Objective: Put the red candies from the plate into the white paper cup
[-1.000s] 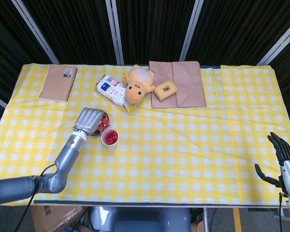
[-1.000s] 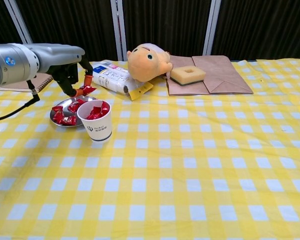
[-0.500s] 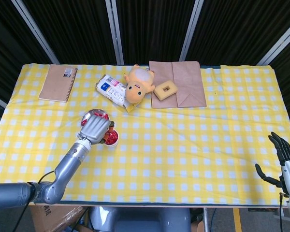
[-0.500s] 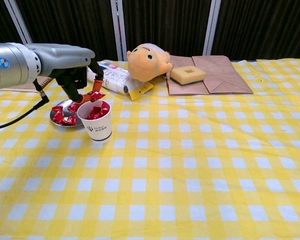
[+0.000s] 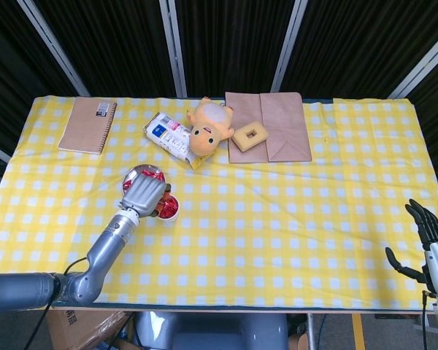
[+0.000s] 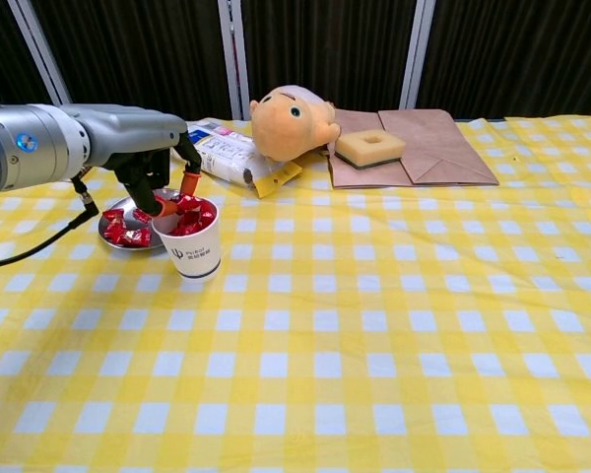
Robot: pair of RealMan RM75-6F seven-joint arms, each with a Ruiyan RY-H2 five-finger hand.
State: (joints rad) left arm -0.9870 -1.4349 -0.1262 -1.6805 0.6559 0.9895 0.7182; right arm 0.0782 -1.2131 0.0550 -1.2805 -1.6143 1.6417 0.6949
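The white paper cup (image 6: pixel 190 248) stands left of the table's middle, heaped with red candies (image 6: pixel 197 219). Behind it to the left lies the small metal plate (image 6: pixel 111 235) with a few red candies (image 6: pixel 128 234) on it. My left hand (image 6: pixel 156 175) hovers right over the cup's mouth, pinching a red candy (image 6: pixel 183 201) that hangs just above the rim. From above, the left hand (image 5: pixel 147 195) covers part of the cup (image 5: pixel 169 210) and part of the plate (image 5: pixel 136 173). My right hand (image 5: pixel 425 244) stays off the table's front right corner, fingers apart and holding nothing.
Along the far side lie a brown notebook (image 5: pixel 87 125), a snack packet (image 5: pixel 169 136), a yellow plush toy (image 5: pixel 208 125), and a brown paper bag (image 5: pixel 277 125) with a yellow ring-shaped sponge (image 5: pixel 249 135) on it. Yellow checked cloth covers the table.
My left hand carried a red candy from over the plate rightward to the cup's mouth. The right hand has stayed put.
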